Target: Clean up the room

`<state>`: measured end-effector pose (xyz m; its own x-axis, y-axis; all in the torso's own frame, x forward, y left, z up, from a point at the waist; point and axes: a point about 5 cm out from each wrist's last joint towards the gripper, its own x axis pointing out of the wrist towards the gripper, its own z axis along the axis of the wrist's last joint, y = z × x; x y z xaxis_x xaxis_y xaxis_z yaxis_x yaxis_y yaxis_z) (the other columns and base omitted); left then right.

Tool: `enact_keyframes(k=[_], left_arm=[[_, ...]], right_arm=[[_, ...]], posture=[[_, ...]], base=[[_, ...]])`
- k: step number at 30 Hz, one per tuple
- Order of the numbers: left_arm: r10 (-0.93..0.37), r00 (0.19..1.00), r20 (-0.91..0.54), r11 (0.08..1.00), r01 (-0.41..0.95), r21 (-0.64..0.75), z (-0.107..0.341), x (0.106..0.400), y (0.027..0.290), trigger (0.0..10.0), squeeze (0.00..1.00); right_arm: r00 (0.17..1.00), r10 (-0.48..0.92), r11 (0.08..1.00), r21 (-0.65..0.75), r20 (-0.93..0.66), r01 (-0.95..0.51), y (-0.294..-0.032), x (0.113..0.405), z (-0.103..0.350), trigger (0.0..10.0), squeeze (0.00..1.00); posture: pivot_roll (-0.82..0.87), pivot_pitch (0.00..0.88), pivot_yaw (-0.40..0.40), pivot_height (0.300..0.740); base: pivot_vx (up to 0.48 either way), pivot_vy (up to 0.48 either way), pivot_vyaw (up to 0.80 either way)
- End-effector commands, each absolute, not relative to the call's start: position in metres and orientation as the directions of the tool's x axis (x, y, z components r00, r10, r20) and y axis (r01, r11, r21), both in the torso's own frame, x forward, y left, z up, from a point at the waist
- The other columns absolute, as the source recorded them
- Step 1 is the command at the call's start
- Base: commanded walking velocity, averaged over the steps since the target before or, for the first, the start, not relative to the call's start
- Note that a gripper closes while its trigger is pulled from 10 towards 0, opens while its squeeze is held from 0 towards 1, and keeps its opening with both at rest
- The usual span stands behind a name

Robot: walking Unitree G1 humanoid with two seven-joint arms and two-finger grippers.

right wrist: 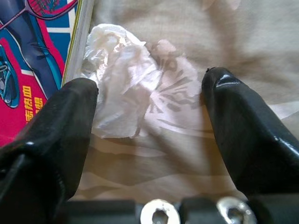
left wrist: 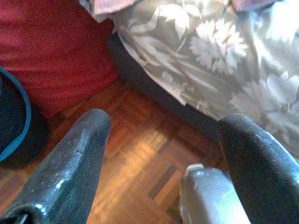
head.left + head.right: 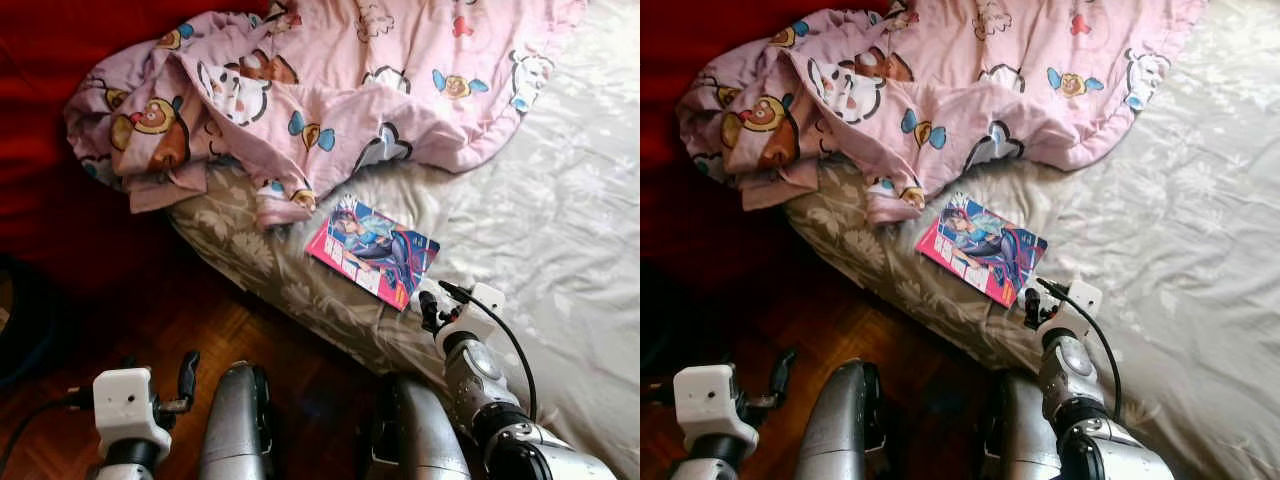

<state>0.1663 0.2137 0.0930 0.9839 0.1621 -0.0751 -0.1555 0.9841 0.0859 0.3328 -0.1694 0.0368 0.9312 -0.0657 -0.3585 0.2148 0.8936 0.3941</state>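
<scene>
Pale floral bed sheet (image 3: pixel 560 200), red cushion (image 2: pixel 51 51) on parquet floor (image 2: pixel 140 158), perhaps a dark bag (image 2: pixel 11 121).

The right gripper (image 1: pixel 149 121) reaches out over the bed's (image 3: pixel 560 260) near edge, its two black fingers (image 1: pixel 247 135) spread wide apart. The left gripper (image 2: pixel 161 154) hangs low beside the bed, over the wooden floor, fingers likewise parted.

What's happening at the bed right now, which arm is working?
The right tool is open, its fingers straddling a crumpled white tissue on the bed sheet, beside a pink and blue comic book. It has not closed on the tissue yet. A pink cartoon blanket lies bunched further up. The left tool hangs open over the wooden floor.
</scene>
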Motion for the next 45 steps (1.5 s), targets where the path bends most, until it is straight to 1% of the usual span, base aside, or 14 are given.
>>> enact_keyframes(k=[1, 6, 17, 18, 19, 20, 21, 45], left_arm=[[0.167, 0.98, -0.109, 0.983, -0.157, 0.095, 0.09, 0.159, 0.215, 10.0, 0.0], [0.175, 0.979, -0.109, 0.981, -0.164, 0.099, 0.093, 0.158, 0.215, 10.0, 0.0], [0.181, 0.974, -0.134, 0.98, -0.168, 0.103, 0.091, 0.154, 0.213, 10.0, 0.0], [0.181, 0.974, -0.135, 0.98, -0.168, 0.103, 0.091, 0.154, 0.213, 10.0, 0.0], [0.182, 0.974, -0.136, 0.98, -0.168, 0.103, 0.091, 0.154, 0.213, 10.0, 0.0], [0.182, 0.974, -0.136, 0.98, -0.168, 0.104, 0.091, 0.154, 0.213, 10.0, 0.0], [0.182, 0.974, -0.137, 0.98, -0.169, 0.104, 0.091, 0.154, 0.213, 10.0, 0.0], [0.208, 0.967, -0.147, 0.972, -0.187, 0.145, 0.088, 0.157, 0.22, 10.0, 0.0]], right_arm=[[0.915, -0.036, 0.884, 0.414, -0.402, 0.217, -0.164, 0.326, 0.027, 10.0, 0.0], [0.937, 0.024, 0.886, 0.442, -0.348, 0.141, -0.155, 0.335, 0.038, 10.0, 0.0], [0.938, 0.066, 0.899, 0.428, -0.341, 0.092, -0.152, 0.336, 0.039, 10.0, 0.0], [0.935, 0.061, 0.899, 0.427, -0.35, 0.101, -0.152, 0.335, 0.038, 9.0, 0.0], [0.932, 0.057, 0.902, 0.42, -0.358, 0.106, -0.152, 0.335, 0.037, 1.6, 0.0], [0.93, 0.056, 0.903, 0.415, -0.362, 0.108, -0.153, 0.334, 0.036, 1.6, 0.0], [0.93, 0.054, 0.903, 0.415, -0.365, 0.11, -0.153, 0.334, 0.036, 0.0, 0.0], [0.934, 0.038, 0.916, 0.386, -0.356, 0.11, -0.154, 0.332, 0.035, 0.0, 0.0]], posture=[[0.2, 0.463, -0.029, 0.613], [0.21, 0.469, -0.032, 0.613], [0.21, 0.466, -0.031, 0.613], [0.21, 0.466, -0.029, 0.613], [0.21, 0.466, -0.029, 0.613], [0.21, 0.465, -0.029, 0.613], [0.21, 0.465, -0.029, 0.613], [0.2, 0.448, -0.028, 0.613]], base=[[0.0, 0.0, 0.0], [0.0, 0.0, 0.0], [0.0, 0.0, 0.0], [0.0, 0.0, 0.0], [0.0, 0.0, 0.0], [0.0, 0.0, 0.0], [0.0, 0.0, 0.0], [0.0, 0.0, 0.0]])
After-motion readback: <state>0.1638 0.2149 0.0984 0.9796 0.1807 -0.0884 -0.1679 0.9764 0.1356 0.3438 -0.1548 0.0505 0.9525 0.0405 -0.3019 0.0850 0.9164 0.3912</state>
